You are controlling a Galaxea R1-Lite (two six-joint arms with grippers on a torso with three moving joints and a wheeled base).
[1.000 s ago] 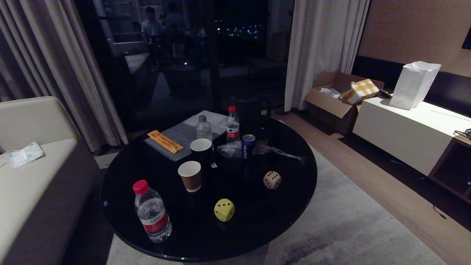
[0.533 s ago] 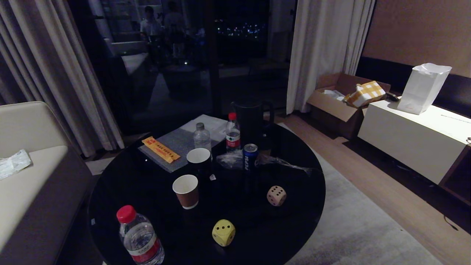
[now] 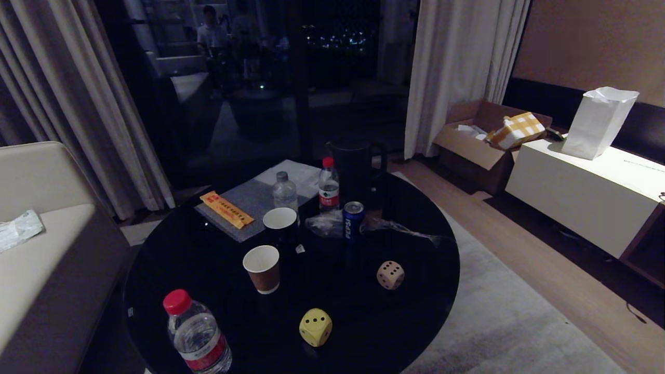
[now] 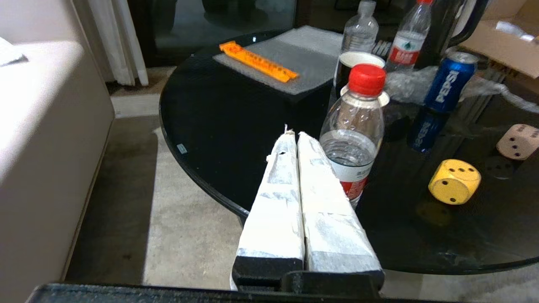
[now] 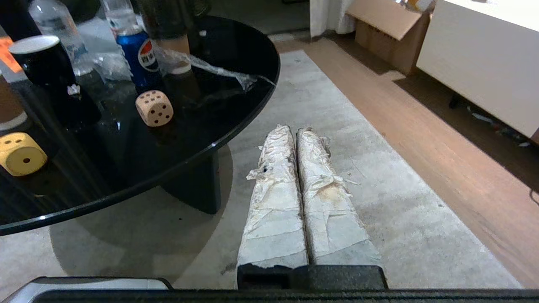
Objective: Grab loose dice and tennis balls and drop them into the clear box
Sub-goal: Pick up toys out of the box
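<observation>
Two dice lie on the round black table [image 3: 208,270]: a yellow die [image 3: 315,326] near the front edge and a beige die [image 3: 390,275] further right; both also show in the wrist views, the yellow die [image 4: 454,181] [image 5: 20,154] and the beige die [image 4: 518,142] [image 5: 154,108]. My left gripper [image 4: 294,134] is shut and empty, held short of the table's near left edge beside a water bottle. My right gripper [image 5: 293,128] is shut and empty over the rug, right of the table. Neither arm shows in the head view. No tennis balls or clear box are in view.
On the table stand a red-capped water bottle [image 3: 196,334], a brown paper cup [image 3: 263,268], a black cup [image 3: 280,224], a Pepsi can [image 3: 353,219], two small bottles, a black jug [image 3: 356,166] and crumpled plastic. A sofa [image 3: 41,259] is left; a white cabinet [image 3: 582,192] and cardboard box right.
The whole head view has shifted: the table and its objects sit lower and larger in the picture, so the camera has moved closer. Nothing on the table has moved.
</observation>
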